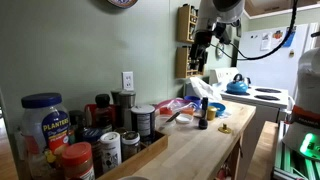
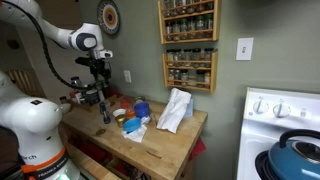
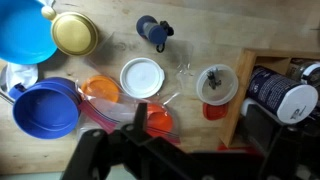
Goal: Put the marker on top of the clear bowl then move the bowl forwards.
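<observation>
We make out the marker only as a slim dark stick standing upright on the counter, near a white lid; the fingers do not clamp it.

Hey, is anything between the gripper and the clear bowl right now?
Nothing visible. The gripper hangs high over the counter, and only open air separates it from the clear bowl beside the wooden tray.
</observation>
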